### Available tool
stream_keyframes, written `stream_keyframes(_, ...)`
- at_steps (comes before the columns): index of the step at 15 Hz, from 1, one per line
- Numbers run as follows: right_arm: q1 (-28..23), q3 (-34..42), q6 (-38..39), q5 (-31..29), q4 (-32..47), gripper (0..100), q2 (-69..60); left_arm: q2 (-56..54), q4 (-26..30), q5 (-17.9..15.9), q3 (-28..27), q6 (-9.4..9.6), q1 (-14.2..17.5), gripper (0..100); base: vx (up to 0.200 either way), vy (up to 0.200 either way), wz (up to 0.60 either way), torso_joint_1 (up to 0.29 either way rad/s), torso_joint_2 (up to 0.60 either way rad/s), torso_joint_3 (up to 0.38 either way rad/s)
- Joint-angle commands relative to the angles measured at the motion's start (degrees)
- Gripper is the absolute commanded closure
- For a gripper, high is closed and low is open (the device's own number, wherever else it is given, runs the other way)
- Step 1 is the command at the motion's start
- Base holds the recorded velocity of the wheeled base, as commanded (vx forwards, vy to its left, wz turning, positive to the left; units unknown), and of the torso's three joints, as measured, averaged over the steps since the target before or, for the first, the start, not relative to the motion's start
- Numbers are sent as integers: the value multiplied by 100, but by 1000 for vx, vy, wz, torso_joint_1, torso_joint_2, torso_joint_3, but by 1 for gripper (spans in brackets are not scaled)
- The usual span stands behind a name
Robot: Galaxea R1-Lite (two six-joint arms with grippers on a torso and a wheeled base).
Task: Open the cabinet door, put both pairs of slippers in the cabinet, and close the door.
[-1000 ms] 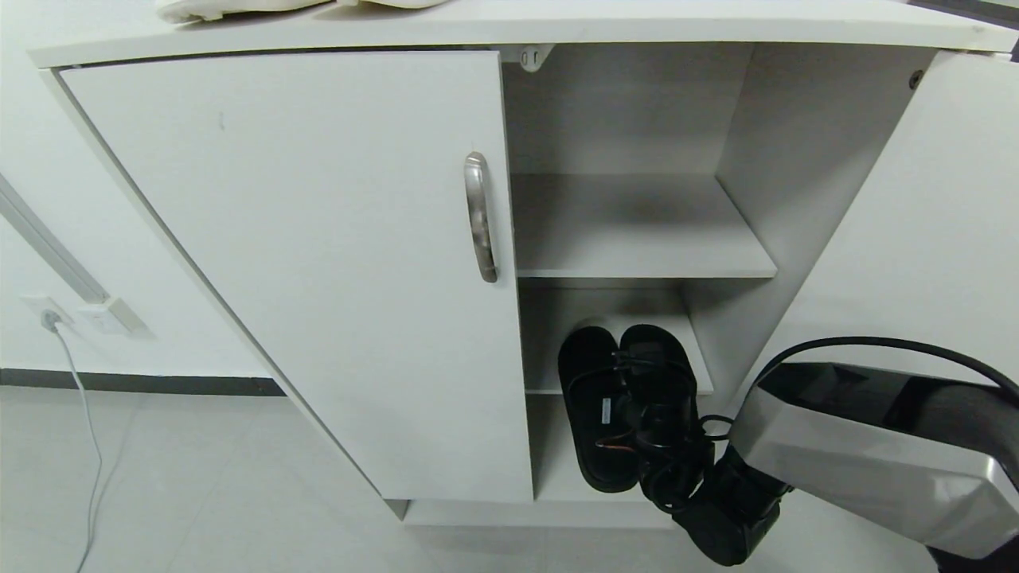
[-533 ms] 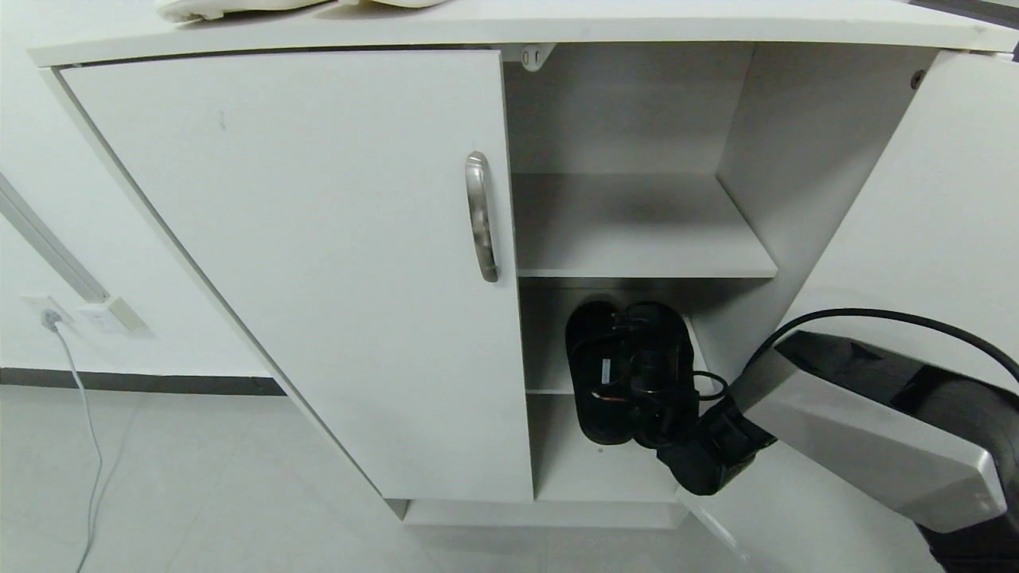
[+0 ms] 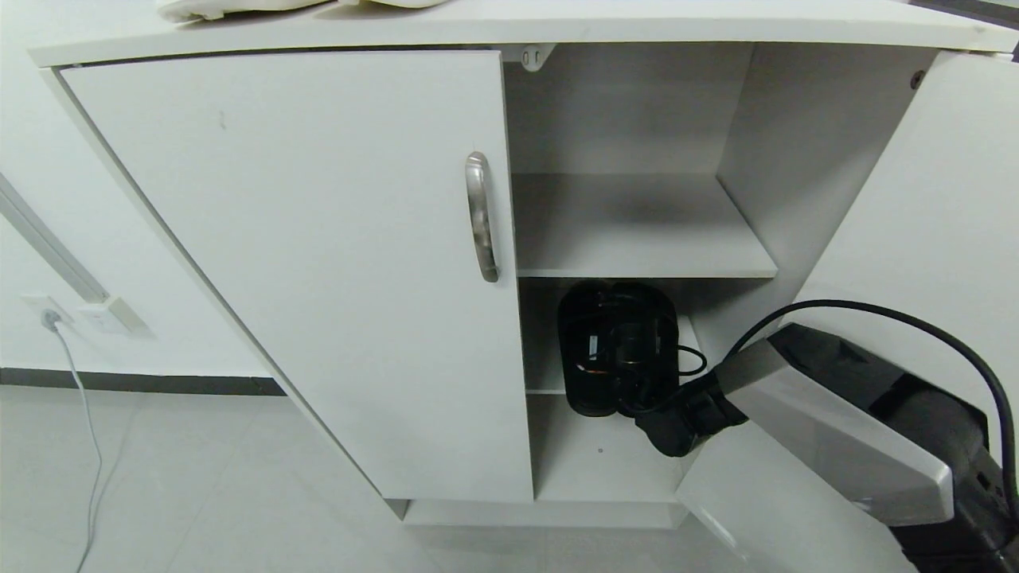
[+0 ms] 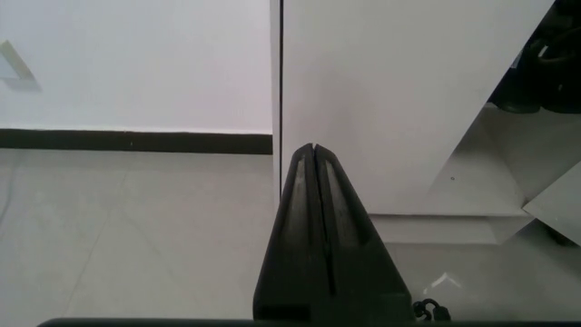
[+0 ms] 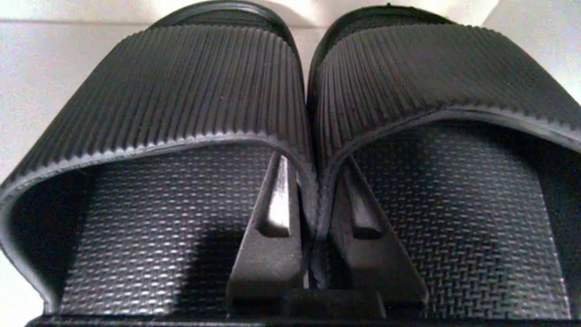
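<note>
My right gripper (image 5: 313, 216) is clenched on the pair of black ribbed rubber slippers (image 5: 300, 118). One finger goes into each slipper, and between them the two inner walls that touch each other are pinched. In the head view the pair (image 3: 609, 350) is in the open right half of the white wooden cabinet (image 3: 509, 28). It is just under the upper white shelf (image 3: 637, 231) and over the front edge of the lower white shelf (image 3: 543, 374), with the toes pointing into the cabinet. I cannot tell if the soles already lie on this shelf.

The right white door (image 3: 939, 223) stands wide open beside my right arm. The left white door (image 3: 302, 255), with its upright brushed metal handle (image 3: 481, 216), is closed.

My left gripper (image 4: 314, 156) is low in front of the closed door. Its two black fingers are pressed together and hold nothing.

On the cabinet's top lie cream-coloured soft items (image 3: 231, 8), cut by the picture's edge.
</note>
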Motion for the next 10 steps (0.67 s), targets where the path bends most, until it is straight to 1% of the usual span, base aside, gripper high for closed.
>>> stream_keyframes(1, 2, -302, -9, -14, 55, 100, 276, 7, 0, 3, 0, -2, -3, 100, 0, 0, 0, 0, 0, 0)
stream_keyframes(6, -77, -363, -1, -23, 161, 100, 284, 7, 0, -5, 0, -2, -3, 100, 0, 0, 0, 0, 0, 0)
stream_keyframes(7, -77, -346, -1, -23, 169, 0, 276, 7, 0, -5, 0, -2, -3, 100, 0, 0, 0, 0, 0, 0)
stream_keyframes(10, -42, -21, -1, -23, 143, 0, 82, 7, 0, -5, 0, -2, -3, 100, 0, 0, 0, 0, 0, 0)
